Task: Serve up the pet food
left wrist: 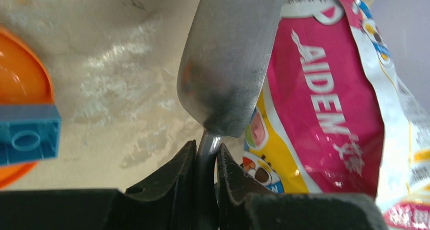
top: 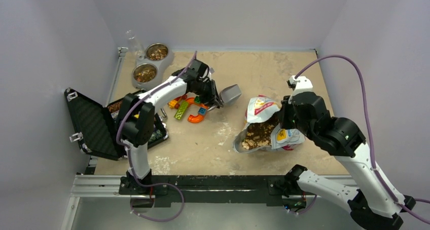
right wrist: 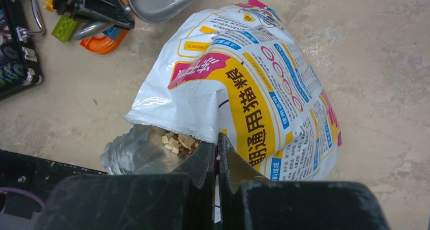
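Observation:
A white, pink and yellow pet-food bag [top: 269, 123] lies open in the middle right of the table, brown kibble [top: 256, 133] showing in its mouth. It also shows in the right wrist view [right wrist: 243, 83], with kibble [right wrist: 175, 141] inside. My right gripper [right wrist: 217, 146] is shut on the bag's upper edge. My left gripper [left wrist: 207, 156] is shut on the handle of a grey metal scoop [left wrist: 228, 58], which is held just left of the bag [left wrist: 324, 103]. In the top view the scoop [top: 230, 94] looks empty. A double pet bowl [top: 149, 65] at the back left holds kibble.
Colourful toy blocks [top: 190, 108] lie under my left arm; one blue block [left wrist: 28, 139] and an orange piece show in the left wrist view. An open black case [top: 94, 123] sits at the left edge. A clear bottle [top: 133, 40] stands behind the bowls.

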Controlling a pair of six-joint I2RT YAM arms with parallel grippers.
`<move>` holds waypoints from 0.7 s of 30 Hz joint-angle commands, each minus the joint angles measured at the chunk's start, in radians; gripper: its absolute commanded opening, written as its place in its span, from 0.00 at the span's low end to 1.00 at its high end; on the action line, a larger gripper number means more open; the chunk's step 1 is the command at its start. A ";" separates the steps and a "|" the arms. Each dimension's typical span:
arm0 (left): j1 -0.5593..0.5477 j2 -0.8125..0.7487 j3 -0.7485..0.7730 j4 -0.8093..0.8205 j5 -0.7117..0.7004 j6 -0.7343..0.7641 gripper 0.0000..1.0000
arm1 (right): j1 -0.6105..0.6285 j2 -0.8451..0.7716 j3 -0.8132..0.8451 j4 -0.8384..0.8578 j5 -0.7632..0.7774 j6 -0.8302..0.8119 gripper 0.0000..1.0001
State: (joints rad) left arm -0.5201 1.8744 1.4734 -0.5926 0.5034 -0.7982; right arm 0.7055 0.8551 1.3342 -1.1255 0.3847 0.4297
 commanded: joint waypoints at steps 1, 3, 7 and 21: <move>0.006 0.104 0.121 0.068 0.028 0.044 0.00 | -0.008 -0.055 0.026 0.001 0.069 0.075 0.00; 0.007 0.170 0.183 0.061 0.025 0.037 0.00 | -0.008 -0.063 0.026 -0.015 0.069 0.090 0.00; 0.012 0.282 0.274 0.092 0.039 0.002 0.00 | -0.008 -0.066 0.035 -0.048 0.071 0.119 0.00; 0.070 0.341 0.385 -0.122 0.015 0.149 0.66 | -0.009 -0.045 0.021 -0.031 0.005 0.127 0.00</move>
State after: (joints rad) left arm -0.4713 2.2509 1.7767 -0.5884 0.5495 -0.7593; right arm 0.7055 0.8177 1.3350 -1.1919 0.3775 0.5480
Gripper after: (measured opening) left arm 0.594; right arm 0.007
